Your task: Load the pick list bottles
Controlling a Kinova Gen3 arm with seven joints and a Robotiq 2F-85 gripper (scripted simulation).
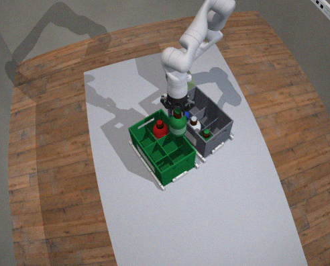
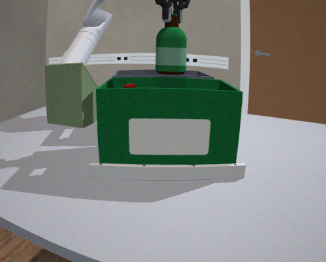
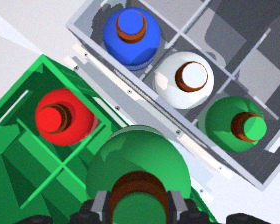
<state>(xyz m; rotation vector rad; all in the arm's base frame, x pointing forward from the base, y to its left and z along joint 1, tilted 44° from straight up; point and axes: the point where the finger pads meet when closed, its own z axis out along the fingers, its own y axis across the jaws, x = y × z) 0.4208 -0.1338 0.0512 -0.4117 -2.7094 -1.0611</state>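
My gripper [image 1: 177, 110] [image 2: 172, 16] [image 3: 138, 207] is shut on the neck of a green bottle [image 1: 178, 124] [image 2: 171, 54] [image 3: 138, 155] with a pale green label. The bottle hangs upright, its base above the crate rims, near the side of the green crate [image 1: 177, 171] [image 2: 170, 104] that faces the grey crate. A red bottle [image 1: 160, 130] [image 2: 130, 85] [image 3: 73, 117] stands in a green crate compartment. The grey crate [image 1: 219, 138] [image 2: 147, 73] holds a blue bottle [image 1: 186, 115] [image 3: 131, 50], a white bottle [image 1: 196, 125] [image 3: 176, 90] and another green bottle [image 1: 206, 134] [image 3: 223, 122]. No readable pick list shows.
The crates stand side by side with a narrow gap and white strips [image 1: 180, 176] [image 2: 167, 172] along their bases. A pale green block [image 1: 191, 81] [image 2: 65, 94] with a sloped side stands beyond the crates, partly behind the arm in the top view.
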